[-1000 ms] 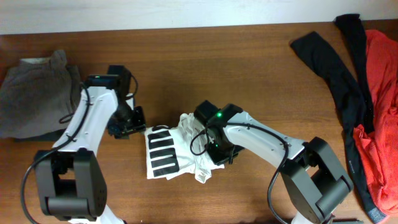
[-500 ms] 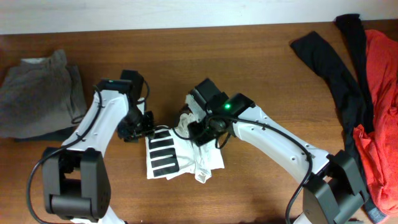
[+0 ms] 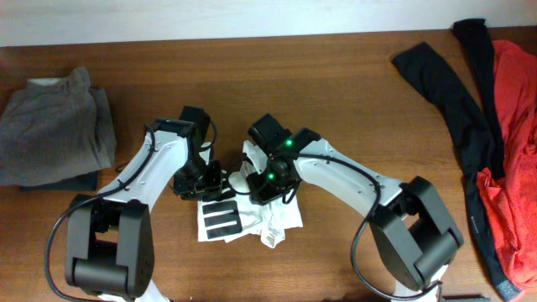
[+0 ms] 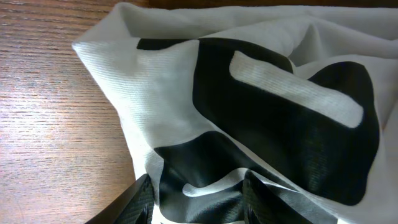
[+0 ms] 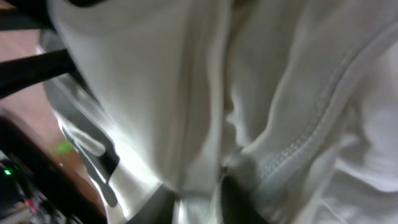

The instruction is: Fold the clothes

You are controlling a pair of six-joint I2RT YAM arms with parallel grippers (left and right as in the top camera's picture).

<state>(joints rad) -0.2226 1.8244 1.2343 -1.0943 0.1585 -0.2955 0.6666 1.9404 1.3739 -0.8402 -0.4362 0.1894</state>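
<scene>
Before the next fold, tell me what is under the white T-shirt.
Wooden table shows all around the T-shirt, so it lies on that. Anything else beneath is hidden by the bunched fabric.

The T-shirt (image 3: 252, 220) is white, printed with thick black bars. The bench (image 3: 352, 92) is brown, fine-grained wood. At 9 o'clock lie grey-olive garments (image 3: 50, 134). At 3 o'clock are a black garment (image 3: 445, 88) and an orange-red garment (image 3: 516, 126). The left arm (image 3: 147, 168) and right arm (image 3: 344, 178) are white with black joints, and a green light (image 3: 286, 143) shows on the right one.
</scene>
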